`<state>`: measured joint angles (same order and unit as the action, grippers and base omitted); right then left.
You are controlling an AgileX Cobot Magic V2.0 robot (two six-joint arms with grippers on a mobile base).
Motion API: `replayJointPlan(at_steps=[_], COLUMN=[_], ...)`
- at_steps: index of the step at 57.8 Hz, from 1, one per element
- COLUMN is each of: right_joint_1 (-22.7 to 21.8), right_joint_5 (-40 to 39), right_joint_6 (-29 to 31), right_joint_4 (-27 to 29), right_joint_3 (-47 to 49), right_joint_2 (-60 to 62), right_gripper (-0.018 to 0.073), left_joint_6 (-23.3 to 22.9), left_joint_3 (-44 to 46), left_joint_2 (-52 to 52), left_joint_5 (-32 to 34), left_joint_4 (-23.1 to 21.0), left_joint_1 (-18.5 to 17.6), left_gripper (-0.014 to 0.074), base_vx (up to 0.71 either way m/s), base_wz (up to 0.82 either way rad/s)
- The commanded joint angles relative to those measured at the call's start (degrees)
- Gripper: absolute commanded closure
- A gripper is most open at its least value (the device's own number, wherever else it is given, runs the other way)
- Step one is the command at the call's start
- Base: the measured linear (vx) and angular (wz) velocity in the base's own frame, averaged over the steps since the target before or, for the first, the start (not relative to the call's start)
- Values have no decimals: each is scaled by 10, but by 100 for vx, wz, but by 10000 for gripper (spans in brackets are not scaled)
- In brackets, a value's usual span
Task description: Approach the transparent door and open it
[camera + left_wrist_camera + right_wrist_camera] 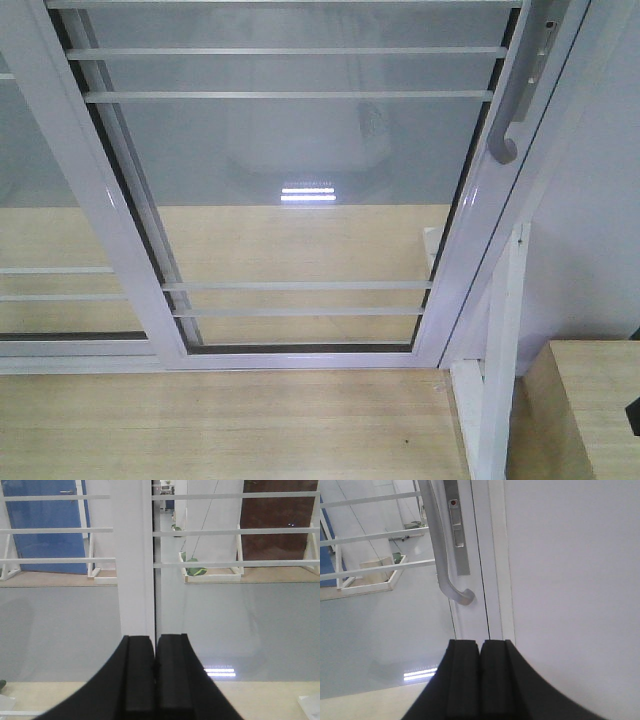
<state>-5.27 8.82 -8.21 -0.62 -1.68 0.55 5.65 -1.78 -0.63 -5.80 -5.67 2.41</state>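
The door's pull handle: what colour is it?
The handle is silvery grey metal, seen best in the right wrist view.

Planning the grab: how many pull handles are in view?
1: the curved grey handle on the right side of the glass door. The neighbouring panel shows none, but its far edge is out of frame.

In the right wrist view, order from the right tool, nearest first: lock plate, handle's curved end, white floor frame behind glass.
1. handle's curved end, just above.
2. lock plate, higher up.
3. white floor frame, left, beyond the glass.
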Motion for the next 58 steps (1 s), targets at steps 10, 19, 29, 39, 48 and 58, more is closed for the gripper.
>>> replayJointPlan(at_steps=[10,19,29,39,48,58], right_joint_1=[0,0,0,0,0,0], right_joint_5=[-48,-47,-39,-39,-39,-39], right_joint_6=[4,4,4,4,4,4], right_joint_4=[-2,-2,-2,-2,-2,-2], right_joint_3=[-3,-2,-2,-2,-2,-2], right_joint_2=[9,-4,-9,-10,-10,-10], right_gripper=[568,568,568,568,568,568], left_joint_6=[-5,-5,-5,-5,-5,-5], left_joint_3=[-9,-9,-9,-9,-9,-9], left_joint_2=[-7,0,-1,-2,-2,-2], left_joint_5=[48,47,48,48,48,48], left_joint_4=[-2,-2,-2,-2,-2,-2], left_joint_1=[-3,-3,-3,-3,-3,-3], left_gripper=[603,603,603,603,603,603], base_vx=[8,2,-1,0,0,0], base_wz=[0,1,0,0,0,0])
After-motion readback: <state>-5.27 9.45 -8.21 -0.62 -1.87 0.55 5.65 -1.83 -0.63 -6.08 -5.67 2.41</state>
